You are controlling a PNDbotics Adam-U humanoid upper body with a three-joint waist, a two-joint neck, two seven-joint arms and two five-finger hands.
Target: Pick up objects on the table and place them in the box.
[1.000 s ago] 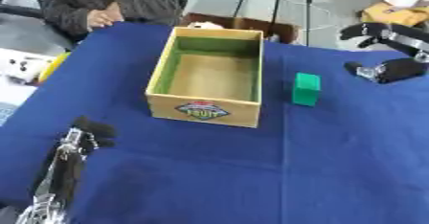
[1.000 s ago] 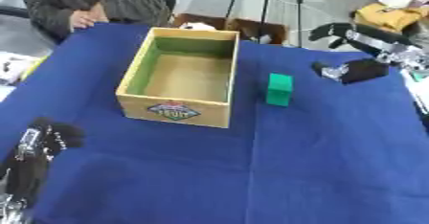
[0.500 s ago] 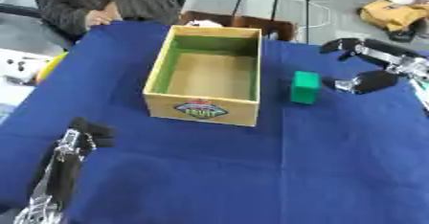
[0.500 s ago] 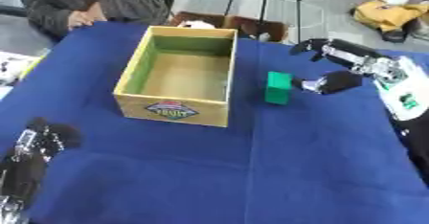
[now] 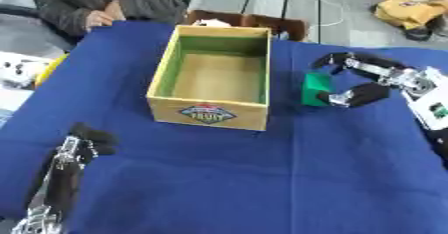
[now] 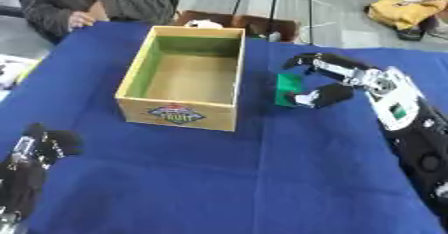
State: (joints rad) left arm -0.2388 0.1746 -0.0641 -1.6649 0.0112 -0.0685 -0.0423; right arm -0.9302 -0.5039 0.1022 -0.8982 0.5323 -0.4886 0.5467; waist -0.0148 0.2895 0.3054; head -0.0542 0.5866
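A wooden box with a green inside and a fruit label stands open and empty on the blue table. Just right of it stands a small green block. My right hand reaches in from the right and brackets the block. Its fingers arch over the far side and its thumb lies at the near right corner. The hand is open, not closed on the block. My left hand rests at the lower left, fingers pointing right and holding nothing.
A person sits at the far left edge with a hand near the table corner. A cardboard carton stands beyond the far edge. A white object lies off the left side, and a yellow bag lies on the floor.
My right hand has travelled left from the table's right edge to the green block, and its fingers and thumb now straddle it. The block, box and left hand have stayed put.
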